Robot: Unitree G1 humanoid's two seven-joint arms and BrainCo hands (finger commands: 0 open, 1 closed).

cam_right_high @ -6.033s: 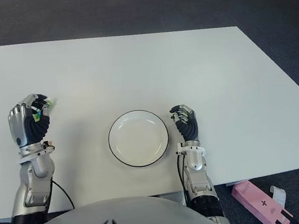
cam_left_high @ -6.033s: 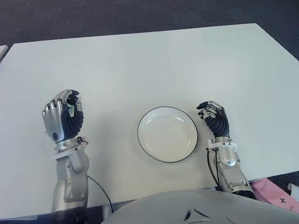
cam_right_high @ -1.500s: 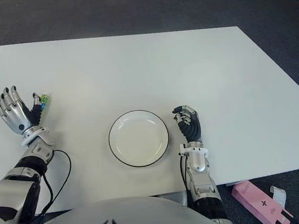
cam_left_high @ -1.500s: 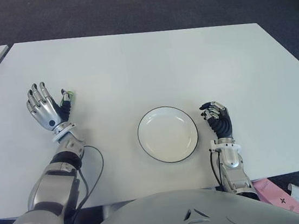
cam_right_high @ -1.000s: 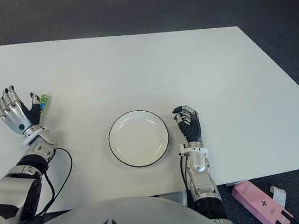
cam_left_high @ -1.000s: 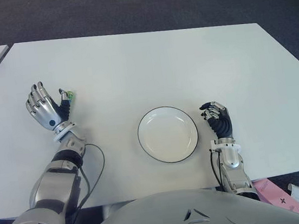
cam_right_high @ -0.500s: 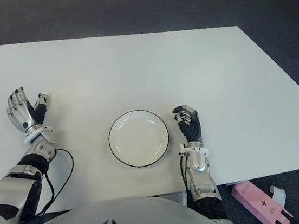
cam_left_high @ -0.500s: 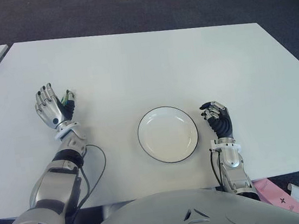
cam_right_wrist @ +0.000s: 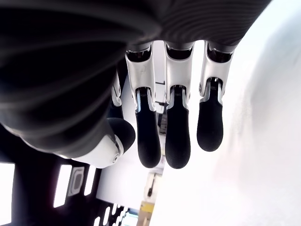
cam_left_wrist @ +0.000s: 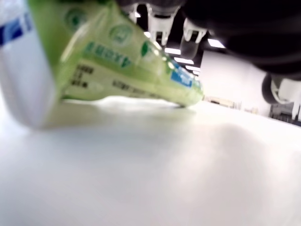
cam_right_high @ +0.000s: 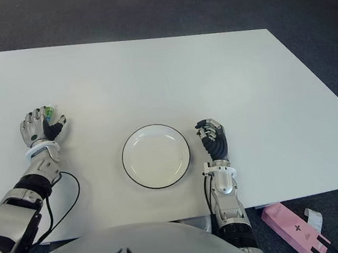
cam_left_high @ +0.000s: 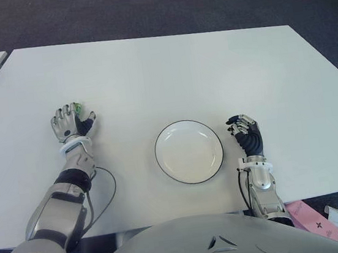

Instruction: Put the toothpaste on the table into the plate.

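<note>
Your left hand (cam_left_high: 70, 124) lay palm-down over toothpaste (cam_left_wrist: 108, 61) at table's (cam_left_high: 168, 71) left side; grip uncertain. Tube lay flat on table; heading unreadable. Plate (cam_left_high: 189, 152) sat well apart, path bare. Right hand (cam_left_high: 246, 135) curled, holding nothing, beside plate.

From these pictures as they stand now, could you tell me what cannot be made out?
- Toothpaste: eye views show only a green tip past the left hand, which covers the rest.
- Left hand's grip: fingers hidden in its wrist view; contact unclear.
- Toothpaste's near end: blurred in the left wrist view.
- Pink box on the floor: partly hidden by the table edge.
</note>
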